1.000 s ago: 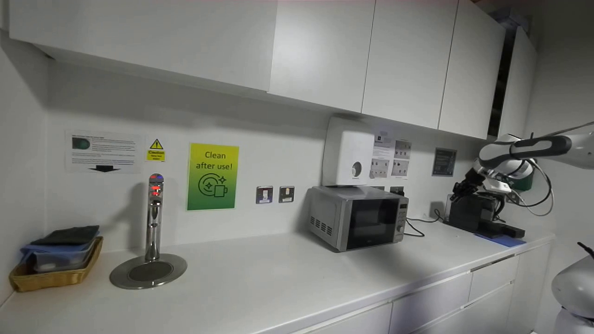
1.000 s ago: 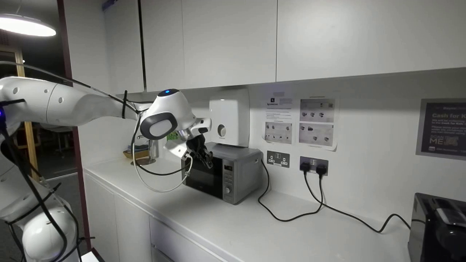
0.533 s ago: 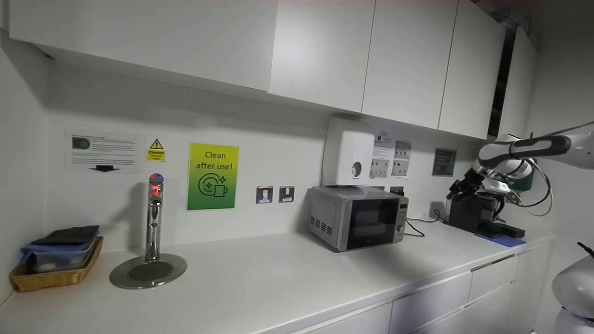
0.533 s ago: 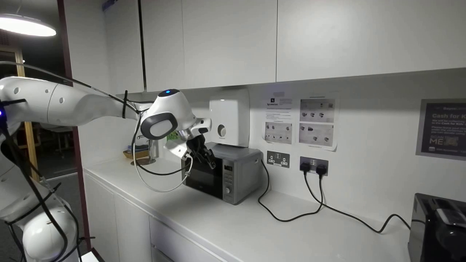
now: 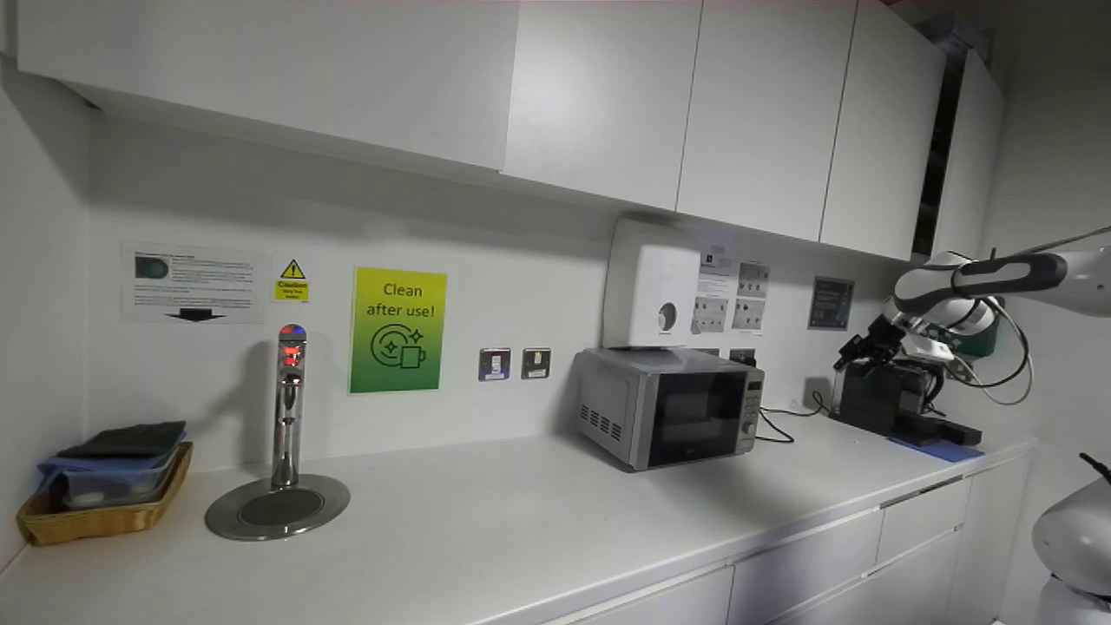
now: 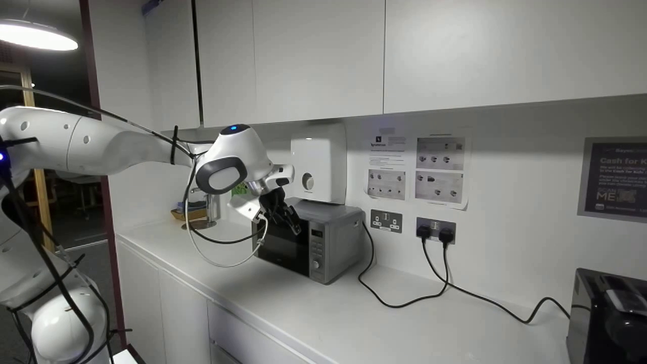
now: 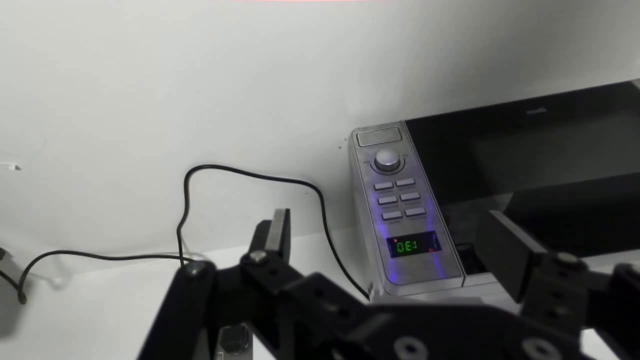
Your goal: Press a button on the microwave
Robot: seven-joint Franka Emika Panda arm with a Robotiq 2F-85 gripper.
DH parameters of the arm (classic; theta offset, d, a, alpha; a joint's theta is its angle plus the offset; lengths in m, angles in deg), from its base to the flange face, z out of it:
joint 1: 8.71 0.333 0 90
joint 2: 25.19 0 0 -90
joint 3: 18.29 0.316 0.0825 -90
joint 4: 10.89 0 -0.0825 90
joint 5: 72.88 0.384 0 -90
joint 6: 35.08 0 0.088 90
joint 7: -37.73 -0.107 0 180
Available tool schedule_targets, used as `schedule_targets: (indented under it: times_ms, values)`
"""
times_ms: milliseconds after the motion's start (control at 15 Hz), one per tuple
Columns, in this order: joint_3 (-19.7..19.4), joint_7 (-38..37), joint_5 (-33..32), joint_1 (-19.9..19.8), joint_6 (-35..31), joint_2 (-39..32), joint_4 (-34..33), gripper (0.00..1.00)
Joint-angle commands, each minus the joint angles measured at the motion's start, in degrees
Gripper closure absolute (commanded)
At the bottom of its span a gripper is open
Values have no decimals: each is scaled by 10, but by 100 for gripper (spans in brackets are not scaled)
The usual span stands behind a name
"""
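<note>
Closest to me, a white robot arm [image 6: 101, 144] reaches in from the front-edge side of the white worktop [image 5: 486, 512]. Its black end effector [image 7: 390, 220] hangs in the air, the two fingers [image 7: 277, 232] spread wide. Beyond the fingers, and apart from them, a silver-grey microwave [image 5: 668, 408] stands toward the worktop's back edge, its dark glass door [image 7: 545, 160] facing the front edge. Its control panel [image 7: 407, 225] carries a round knob [image 7: 387, 159], six small buttons [image 7: 387, 200] and a display [image 7: 414, 244] lit with green digits. A black cable [image 6: 399, 307] loops from behind it near the back edge. Near one end of the worktop sits a black appliance [image 5: 872, 404]; by the back corner at the opposite end, a wicker basket [image 5: 95, 525], with a chrome tap [image 5: 286, 425] between basket and microwave. On the back wall [image 5: 521, 260] hang a white dispenser [image 5: 655, 278] and a green poster [image 5: 399, 330].
</note>
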Motion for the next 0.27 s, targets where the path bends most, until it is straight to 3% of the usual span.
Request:
schedule_targets:
  times_ms: [0, 200]
  values:
    - [-7, 17, 17, 8, 17, -12, -22, 0]
    - [-7, 15, 21, 9, 16, -15, -22, 0]
